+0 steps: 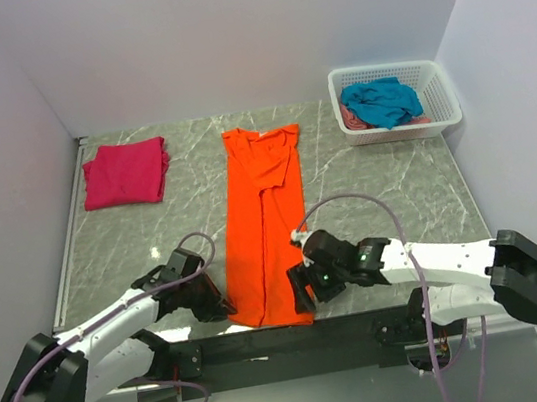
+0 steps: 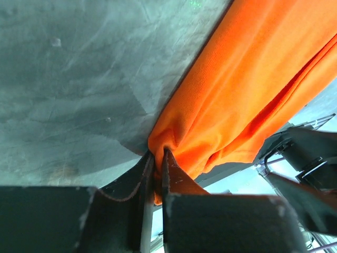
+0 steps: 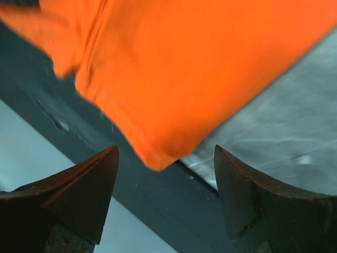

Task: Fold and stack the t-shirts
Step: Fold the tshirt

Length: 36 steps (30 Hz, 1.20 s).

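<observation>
Grey marbled table [image 1: 377, 185], closed in by plain white walls on 3 sides, carries the whole scene in the top view. Orange t-shirt [image 1: 265, 212] lies folded lengthwise into 1 long strip down the middle of the table, collar end toward 12 o'clock and hem end at 6 o'clock, where it reaches the table's near edge by the black base rail [image 1: 368, 328]. Left gripper [image 1: 226, 310] sits at the 9 o'clock side of that hem. In the left wrist view the left gripper [image 2: 157, 158] is clenched on the hem's left corner, and the orange t-shirt [image 2: 253, 89] bunches into a pinch between the 2 fingers and fans away toward 1 o'clock. Right gripper [image 1: 300, 292] sits at the 3 o'clock side of the hem. In the right wrist view the right gripper [image 3: 166, 150] is released, jaws spread wide, and the right corner of the orange t-shirt [image 3: 200, 68] hangs at the gap between the fingertips, apart from both, with the dark rail beneath it. Magenta-pink t-shirt [image 1: 125, 174] lies folded into a rough square at 10 o'clock on the table, well apart from both grippers. Teal-blue t-shirt [image 1: 382, 101] lies crumpled inside the white lattice basket [image 1: 441, 104] at 2 o'clock, with a strip of pink cloth showing below it.
</observation>
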Motion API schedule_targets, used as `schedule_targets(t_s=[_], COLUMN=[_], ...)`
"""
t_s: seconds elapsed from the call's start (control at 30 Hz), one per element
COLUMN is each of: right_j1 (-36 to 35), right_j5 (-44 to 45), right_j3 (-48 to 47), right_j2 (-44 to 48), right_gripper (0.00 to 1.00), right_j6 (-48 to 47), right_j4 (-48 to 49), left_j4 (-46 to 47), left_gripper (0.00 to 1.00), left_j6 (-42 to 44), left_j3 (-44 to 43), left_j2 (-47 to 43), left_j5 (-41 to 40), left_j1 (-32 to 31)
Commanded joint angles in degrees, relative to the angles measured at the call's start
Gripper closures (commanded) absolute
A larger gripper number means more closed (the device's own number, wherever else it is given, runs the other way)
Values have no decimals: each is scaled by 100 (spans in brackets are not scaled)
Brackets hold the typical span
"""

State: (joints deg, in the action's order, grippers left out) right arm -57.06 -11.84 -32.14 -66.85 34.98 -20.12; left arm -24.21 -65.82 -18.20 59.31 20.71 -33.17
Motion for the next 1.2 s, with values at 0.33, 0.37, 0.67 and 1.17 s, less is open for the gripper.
schedule_targets(t_s=[0.33,0.37,0.67,1.17], right_j1=[-1105,-1149,-1202,-703], right_j5=[612,638,867,2264], right_j3=[-372,-398,-521,-1664], right_j2=[-767,-794,-865,-742], right_gripper=[27,28,78,96], right_j6=[167,176,263,9], right_j4=[-159,-142,-300,-853], left_j4=[-366,-357,-462,-287], left_gripper=[99,99,99,99], left_j6=[-36,-45,25,658], left_j3=[378,378,194,-1370], left_j2=[89,133,-59,950], left_j5=[-191,-190,-242,-489], left_j1=[-14,-14,-14,-5])
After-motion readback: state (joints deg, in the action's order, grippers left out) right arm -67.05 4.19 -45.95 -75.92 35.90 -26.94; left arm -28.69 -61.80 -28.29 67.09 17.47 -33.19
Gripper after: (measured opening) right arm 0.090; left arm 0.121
